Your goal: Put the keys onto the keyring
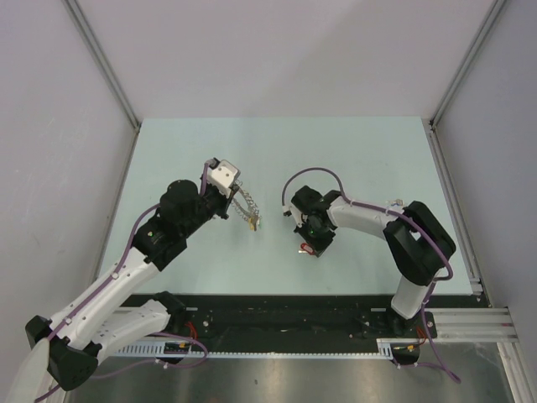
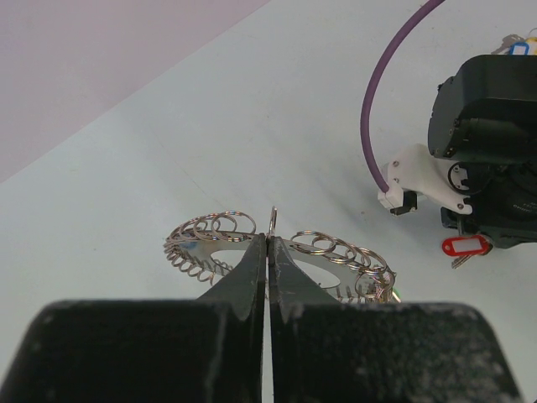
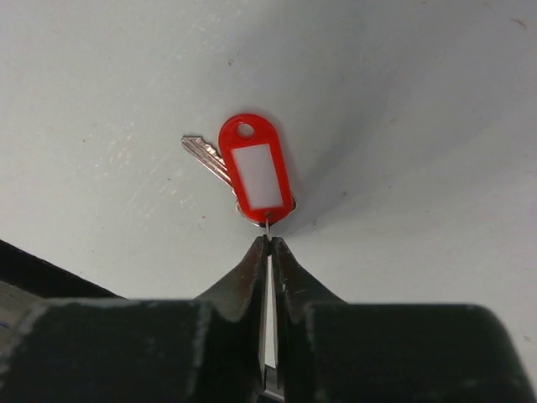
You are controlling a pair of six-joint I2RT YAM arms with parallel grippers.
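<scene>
The keyring (image 2: 214, 228) is a silvery loop of linked small rings. My left gripper (image 2: 268, 238) is shut on its near edge and holds it up off the table. In the top view the keyring (image 1: 247, 210) hangs from my left gripper (image 1: 233, 200), with a green bit at its lower end. A red-headed key (image 3: 256, 172) lies on the table at my right gripper (image 3: 268, 238), which is shut on the thin wire ring at the tag's end. The key's silver blade (image 3: 204, 154) points left. In the top view my right gripper (image 1: 309, 242) is right of the keyring, apart from it.
The right arm's gripper body (image 2: 491, 159) and purple cable (image 2: 377, 92) fill the right of the left wrist view, with the red key (image 2: 465, 246) beneath it. Blue and yellow key tags (image 2: 522, 44) lie on the table at that view's top right corner. Grey walls enclose the table.
</scene>
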